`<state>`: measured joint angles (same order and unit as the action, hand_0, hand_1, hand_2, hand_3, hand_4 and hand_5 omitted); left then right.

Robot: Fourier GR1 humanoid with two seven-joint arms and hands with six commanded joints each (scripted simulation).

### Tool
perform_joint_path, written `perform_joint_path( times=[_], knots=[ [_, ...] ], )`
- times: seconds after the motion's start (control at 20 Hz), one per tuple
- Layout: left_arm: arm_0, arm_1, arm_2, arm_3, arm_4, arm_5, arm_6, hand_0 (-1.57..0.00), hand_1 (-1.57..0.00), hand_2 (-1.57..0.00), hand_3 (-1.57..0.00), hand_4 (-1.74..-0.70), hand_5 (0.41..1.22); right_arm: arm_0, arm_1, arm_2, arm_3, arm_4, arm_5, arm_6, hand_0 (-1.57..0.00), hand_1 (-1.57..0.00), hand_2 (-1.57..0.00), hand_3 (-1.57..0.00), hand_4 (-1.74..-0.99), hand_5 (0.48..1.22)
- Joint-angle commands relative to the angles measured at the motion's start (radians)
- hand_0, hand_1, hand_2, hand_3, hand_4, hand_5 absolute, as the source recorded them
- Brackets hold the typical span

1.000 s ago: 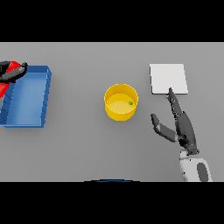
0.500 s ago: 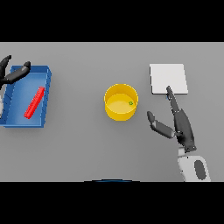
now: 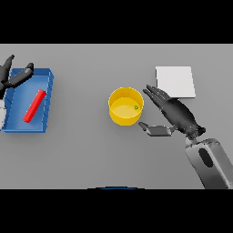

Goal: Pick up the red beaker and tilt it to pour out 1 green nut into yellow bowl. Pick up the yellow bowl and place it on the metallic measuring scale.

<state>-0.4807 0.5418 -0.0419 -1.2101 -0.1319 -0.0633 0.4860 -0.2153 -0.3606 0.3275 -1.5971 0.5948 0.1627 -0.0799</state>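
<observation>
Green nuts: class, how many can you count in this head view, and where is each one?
1. The small green nut lies inside the round yellow bowl, near its right wall, just left of the right hand. The red beaker lying in the blue tray could hide more.

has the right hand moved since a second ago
Yes. The right hand has shifted left, away from the scale and toward the yellow bowl, its open fingers beside it.

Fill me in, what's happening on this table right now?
Pour looks done: the red beaker lies in the blue tray and a green nut sits in the yellow bowl. The right hand is open just beside the bowl, not gripping. The scale is bare; the left hand is open over the tray's far-left corner.
</observation>
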Motion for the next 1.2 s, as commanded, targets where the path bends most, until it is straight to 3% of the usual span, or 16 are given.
perform_joint_path(
  times=[0.0,0.35,0.6,0.85,0.95,1.15],
  knots=[
    [0.011,-0.002,0.000,-0.005,0.004,-0.001,-0.012,0.00,0.00,0.00,0.00,-0.81,0.688,-0.040,-0.011,0.028,0.023,0.035,0.019,0.002,0.00,0.00,0.00,0.00,-1.150,0.630],
    [0.003,-0.007,-0.005,0.008,0.003,-0.013,-0.008,0.00,0.00,0.00,0.00,-0.81,0.692,-0.232,-0.066,0.184,0.171,0.188,0.110,-0.113,0.00,0.00,0.00,0.00,-1.156,0.642],
    [0.008,0.003,0.011,0.020,0.013,-0.019,-0.030,0.00,0.00,0.00,0.00,-0.81,0.695,-0.340,-0.040,0.248,0.306,0.238,0.174,-0.169,0.00,0.00,0.00,0.00,-1.155,0.646],
    [0.008,0.016,0.010,0.023,0.007,-0.023,-0.037,0.00,0.00,0.00,0.00,-0.81,0.700,-0.408,-0.019,0.308,0.373,0.277,0.259,-0.182,0.00,0.00,0.00,0.00,-1.164,0.670],
    [0.008,0.015,0.009,0.025,0.008,-0.027,-0.044,0.00,0.00,0.00,0.00,-0.80,0.703,-0.444,0.002,0.323,0.415,0.294,0.271,-0.154,0.00,0.00,0.00,0.00,-1.174,0.674],
    [0.012,0.016,0.004,0.023,0.004,-0.032,-0.052,0.00,0.00,0.00,0.00,-0.80,0.704,-0.473,0.023,0.348,0.494,0.308,0.278,-0.172,0.00,0.00,0.00,-0.01,-1.186,0.684]
  ],
)
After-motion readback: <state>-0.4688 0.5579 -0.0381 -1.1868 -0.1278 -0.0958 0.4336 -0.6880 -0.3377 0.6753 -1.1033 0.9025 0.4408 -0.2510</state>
